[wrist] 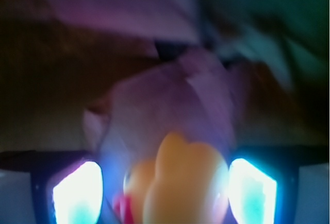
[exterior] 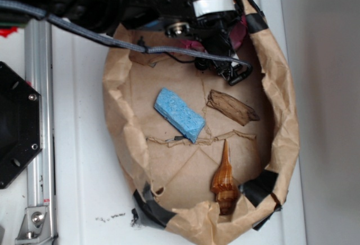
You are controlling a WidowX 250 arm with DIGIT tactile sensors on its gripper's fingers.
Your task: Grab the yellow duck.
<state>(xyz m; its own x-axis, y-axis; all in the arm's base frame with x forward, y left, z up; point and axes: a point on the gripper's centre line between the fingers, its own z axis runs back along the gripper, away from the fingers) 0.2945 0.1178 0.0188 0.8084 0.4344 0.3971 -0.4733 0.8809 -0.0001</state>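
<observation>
In the blurred wrist view the yellow duck (wrist: 185, 183) fills the space between my two glowing fingers (wrist: 77, 198), its red beak low on the left. A gap shows on the left side, while the right finger stands close to the duck's body. My gripper (wrist: 165, 195) is open around it. In the exterior view my gripper (exterior: 236, 73) reaches down at the far end of the brown paper bowl (exterior: 121, 115), and the arm hides the duck there.
Inside the paper bowl lie a blue sponge (exterior: 179, 114), a brown bark-like piece (exterior: 233, 107) and an orange-brown pointed shell (exterior: 225, 180). A magenta object (exterior: 194, 45) shows under the arm. The bowl's crumpled walls rise all round. A metal rail (exterior: 39, 127) runs along the left.
</observation>
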